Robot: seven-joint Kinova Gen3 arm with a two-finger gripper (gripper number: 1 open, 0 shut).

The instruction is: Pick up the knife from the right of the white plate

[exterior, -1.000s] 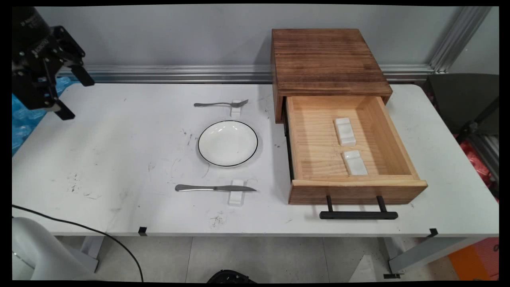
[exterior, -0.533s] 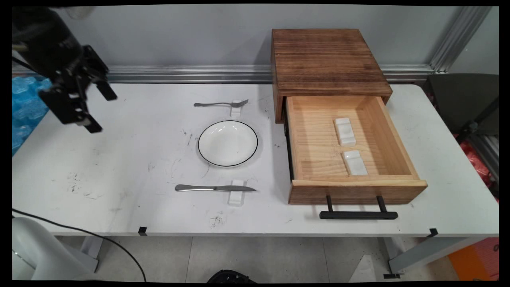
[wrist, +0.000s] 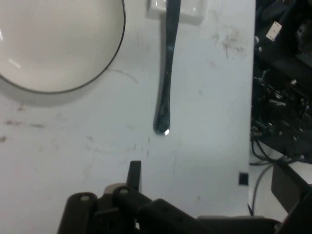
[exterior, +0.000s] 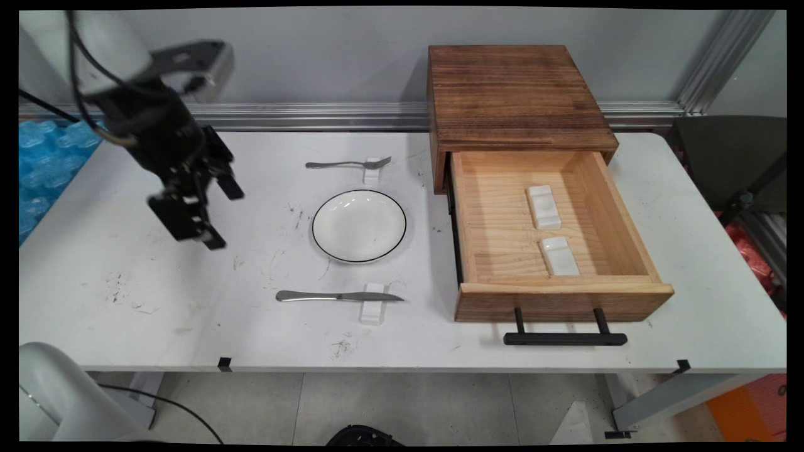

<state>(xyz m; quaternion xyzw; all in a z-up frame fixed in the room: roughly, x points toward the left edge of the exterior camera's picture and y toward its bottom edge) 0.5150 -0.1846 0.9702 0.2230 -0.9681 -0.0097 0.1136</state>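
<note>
White plate [exterior: 359, 226] x1, knife [exterior: 339, 296] x1, fork [exterior: 348, 164] x1

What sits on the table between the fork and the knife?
The white plate with a black rim lies between the fork and the knife, touching neither. The main view shows it.

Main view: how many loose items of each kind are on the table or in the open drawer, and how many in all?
White rests: 4, one under the fork, one under the knife, two in the drawer
Fork: 1
Knife: 1
Plate: 1
Total: 7
</note>
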